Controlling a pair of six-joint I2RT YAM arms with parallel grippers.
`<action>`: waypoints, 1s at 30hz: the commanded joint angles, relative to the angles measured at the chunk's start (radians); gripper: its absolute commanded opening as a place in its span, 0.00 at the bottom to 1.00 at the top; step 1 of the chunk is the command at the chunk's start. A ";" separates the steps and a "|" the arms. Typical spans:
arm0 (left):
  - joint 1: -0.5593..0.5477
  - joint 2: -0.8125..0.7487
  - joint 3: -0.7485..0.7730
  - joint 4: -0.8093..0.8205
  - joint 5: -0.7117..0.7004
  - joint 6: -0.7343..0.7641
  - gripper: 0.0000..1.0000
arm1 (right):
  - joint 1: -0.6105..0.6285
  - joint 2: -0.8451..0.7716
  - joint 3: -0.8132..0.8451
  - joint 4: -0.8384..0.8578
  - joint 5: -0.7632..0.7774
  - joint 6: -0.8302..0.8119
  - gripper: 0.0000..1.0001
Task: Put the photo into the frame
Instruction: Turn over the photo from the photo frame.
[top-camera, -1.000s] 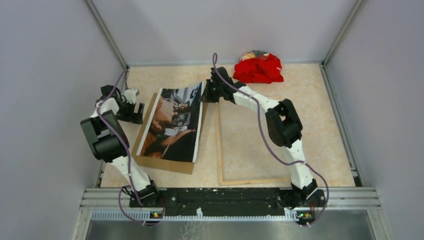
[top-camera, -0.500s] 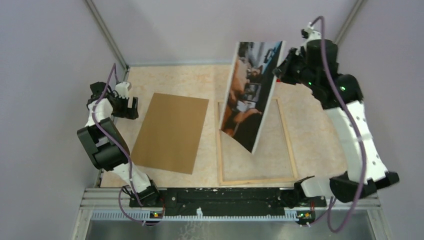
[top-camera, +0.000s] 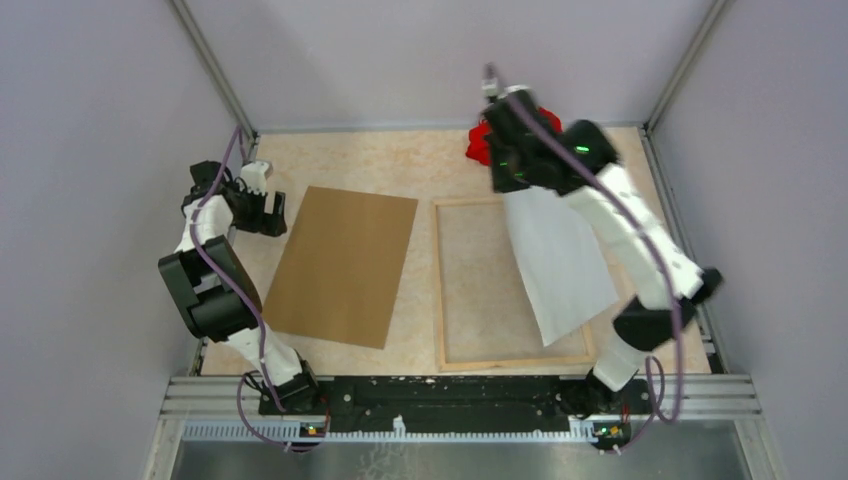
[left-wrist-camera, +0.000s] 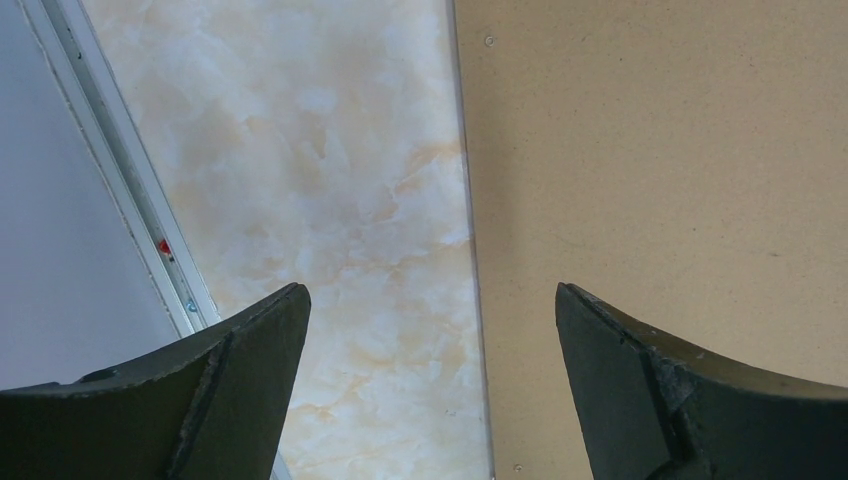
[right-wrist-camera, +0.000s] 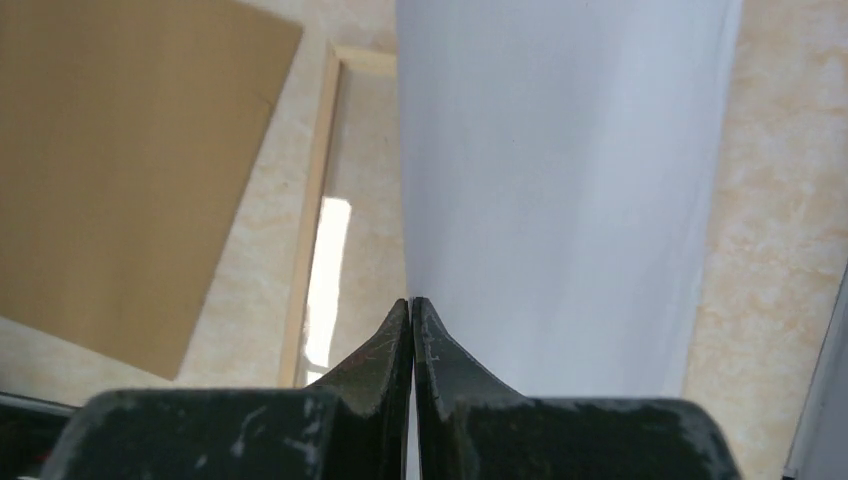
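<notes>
The right gripper (right-wrist-camera: 412, 310) is pinched shut on the top edge of the photo (top-camera: 562, 265), which hangs tilted with its white back up. Its low end is over the near right corner of the frame (top-camera: 439, 290), and 1 corner sticks out past the right rail. I cannot tell if it touches. The frame lies wood side up, so white side up looks right. To do this well, I think the arm should turn the photo so its sides run along the rails, set the low edge inside the near rail, then lay it down slowly before letting go. The left gripper (left-wrist-camera: 425, 300) is wide open and empty, by the brown board (top-camera: 345, 265).
</notes>
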 joint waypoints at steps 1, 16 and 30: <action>-0.004 -0.032 -0.029 0.013 0.028 0.002 0.99 | 0.110 0.264 -0.026 -0.108 0.094 -0.008 0.00; -0.004 -0.029 -0.055 0.029 0.019 0.022 0.99 | 0.113 0.244 -0.520 0.458 -0.031 0.503 0.00; -0.003 -0.024 -0.072 0.039 0.000 0.040 0.99 | 0.052 0.197 -0.627 0.442 0.158 0.934 0.00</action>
